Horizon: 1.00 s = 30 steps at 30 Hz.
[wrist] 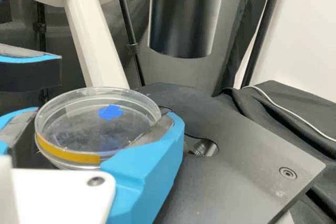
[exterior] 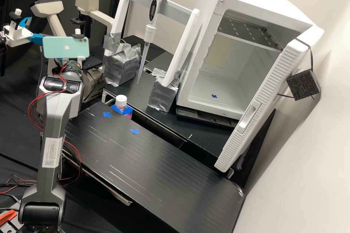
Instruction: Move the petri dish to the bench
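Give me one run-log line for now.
gripper: holding petri dish | place: at microscope stage | bench: dish not yet there

Petri dish [wrist: 71,132] of clear, glossy plastic; bench [exterior: 164,164] satin black; silver wrapping [exterior: 122,67] crinkled, metallic-looking; dark cloth [wrist: 286,114] matt; white door [exterior: 268,94] ribbed.

pipette [exterior: 150,33] near open white cabinet [exterior: 262,5]

We see a dark grey arm [exterior: 56,122] with black joint caps [exterior: 41,211] at its 12 and 6 o'clock ends. Midway along, we find a white label [exterior: 52,153] with dark print. Red and black cables [exterior: 28,111] loop out towards 9 and 4 o'clock. We note our white tool [wrist: 98,129], its bright blue fingers [wrist: 147,171] with grey inner faces, and a round screw [wrist: 95,181].
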### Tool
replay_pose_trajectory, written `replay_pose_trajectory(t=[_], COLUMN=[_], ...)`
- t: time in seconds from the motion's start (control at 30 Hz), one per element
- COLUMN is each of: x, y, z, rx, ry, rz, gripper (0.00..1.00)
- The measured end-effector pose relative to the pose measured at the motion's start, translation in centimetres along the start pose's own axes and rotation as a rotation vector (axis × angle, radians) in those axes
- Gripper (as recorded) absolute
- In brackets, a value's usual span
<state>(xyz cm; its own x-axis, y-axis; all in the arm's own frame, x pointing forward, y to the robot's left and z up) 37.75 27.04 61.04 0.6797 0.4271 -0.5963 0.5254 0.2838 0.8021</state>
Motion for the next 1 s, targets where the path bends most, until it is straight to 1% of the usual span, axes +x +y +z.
replay_pose_trajectory(t=[0.3, 0.47, 0.5, 0.63, 0.73, 0.83, 0.9, 0.97, 1.0], x=[-0.1, -0.8, -1.2, -2.4, -3.4, -4.3, -4.8, -5.3, -5.4], y=[0.0, 0.0, 0.3, 0.9, 1.8, 2.6, 3.1, 3.4, 3.4], z=[0.2, 0.9, 1.1, 1.3, 1.4, 1.6, 1.7, 1.4, 1.3], rx=[0.002, 0.012, 0.025, 0.037, 0.053, 0.085, 0.099, 0.109, 0.107], ry=[0.003, 0.002, -0.002, -0.019, -0.029, -0.048, -0.053, -0.044, -0.039], rz=[-0.004, -0.002, 0.005, 0.01, 0.035, 0.061, 0.075, 0.091, 0.097], gripper=[0.0, 0.0, 0.0, 0.0, 0.0, 0.0, 0.0, 0.0, 0.0])
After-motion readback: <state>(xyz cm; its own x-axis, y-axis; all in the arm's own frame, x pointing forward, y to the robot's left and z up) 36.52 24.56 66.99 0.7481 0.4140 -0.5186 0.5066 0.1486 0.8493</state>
